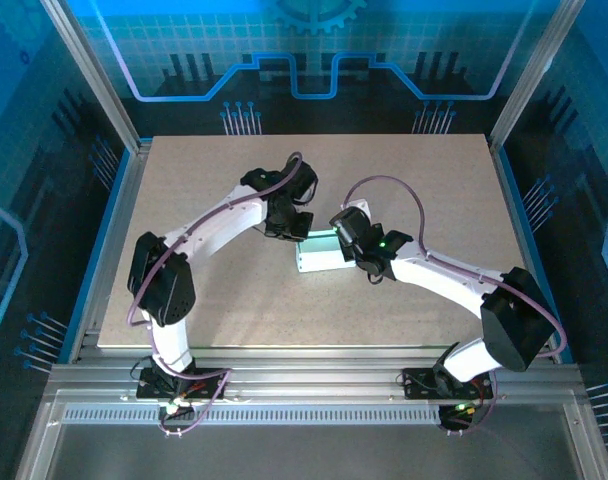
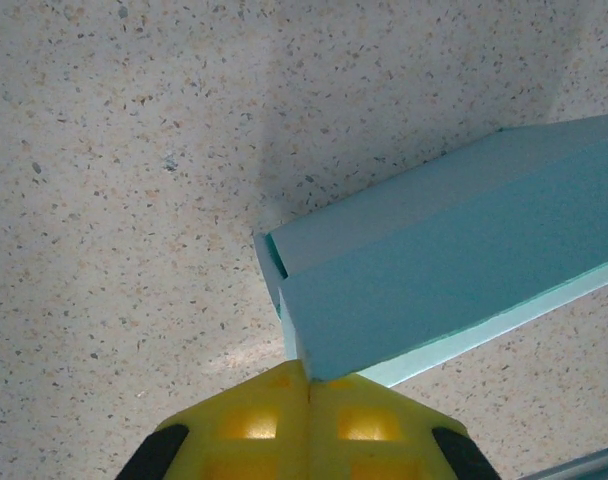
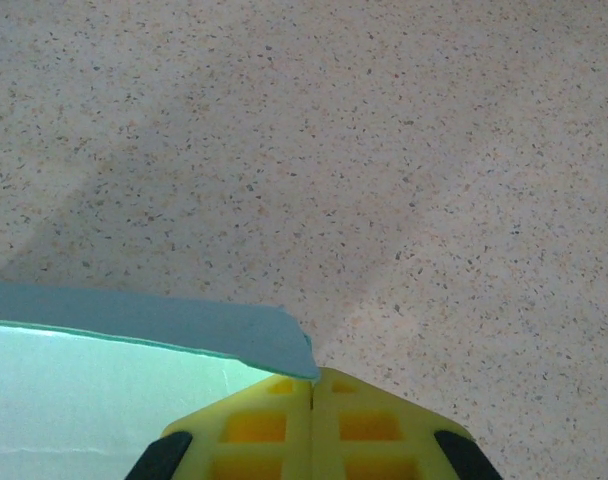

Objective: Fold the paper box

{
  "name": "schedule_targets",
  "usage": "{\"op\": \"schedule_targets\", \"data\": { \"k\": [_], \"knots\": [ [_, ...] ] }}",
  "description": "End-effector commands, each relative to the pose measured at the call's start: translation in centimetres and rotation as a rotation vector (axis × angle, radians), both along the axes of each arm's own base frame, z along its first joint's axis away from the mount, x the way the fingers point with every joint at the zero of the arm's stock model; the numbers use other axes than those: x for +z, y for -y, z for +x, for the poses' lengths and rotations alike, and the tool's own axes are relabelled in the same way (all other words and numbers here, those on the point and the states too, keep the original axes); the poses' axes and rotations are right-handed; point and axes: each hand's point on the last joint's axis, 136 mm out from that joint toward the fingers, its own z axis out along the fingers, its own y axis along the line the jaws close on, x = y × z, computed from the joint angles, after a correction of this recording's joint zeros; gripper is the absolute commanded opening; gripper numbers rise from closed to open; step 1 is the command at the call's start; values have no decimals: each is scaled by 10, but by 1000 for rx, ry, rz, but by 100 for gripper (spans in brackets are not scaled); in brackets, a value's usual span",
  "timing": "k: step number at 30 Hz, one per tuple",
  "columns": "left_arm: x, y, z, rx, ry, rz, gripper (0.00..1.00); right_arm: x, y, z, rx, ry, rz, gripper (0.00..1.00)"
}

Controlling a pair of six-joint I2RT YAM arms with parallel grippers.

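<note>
**Thin card may buckle between 2 closed grippers**

The paper box (image 1: 319, 262) lies near the middle of the table (image 1: 234, 300), between the 2 arms. The left gripper (image 2: 309, 385) has its jaws pressed together, and the tips touch the near corner of the box. The right gripper (image 3: 312, 388) is also clenched, its tips at the corner of a flap (image 3: 184, 325). I cannot tell whether either one has card caught in the seam.

The main risk, I think, is crushing. The card is thin, and a push from both ends could bend a wall instead of the crease. The box could also slide on the smooth table, or the flap could spring back.

The long axis of the box runs about left to right across the table, from one gripper to the other, and the bright inside seems to face up.
</note>
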Motion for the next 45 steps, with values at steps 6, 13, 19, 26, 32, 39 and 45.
{"op": "schedule_targets", "data": {
  "k": [6,13,19,26,32,39,45],
  "knots": [
    [8,7,14,74,-71,-144,0,-9,-11,-9,41,-24,-17,0],
    [2,8,19,127,-115,-175,0,-6,-12,-10,34,5,-61,0],
    [3,10,24,171,-109,-197,0,-6,-11,-10,11,14,-51,0],
    [-4,7,23,172,-67,-208,0,-7,-10,-12,-6,25,-35,0],
    [-9,1,13,104,16,-212,0,-10,-10,-14,-6,23,-23,0],
    [-15,2,5,26,174,-221,0,-10,-12,-16,-2,73,10,0],
    [-23,-1,7,25,300,-225,0,-21,-12,-20,9,95,42,0]
  ]
}}
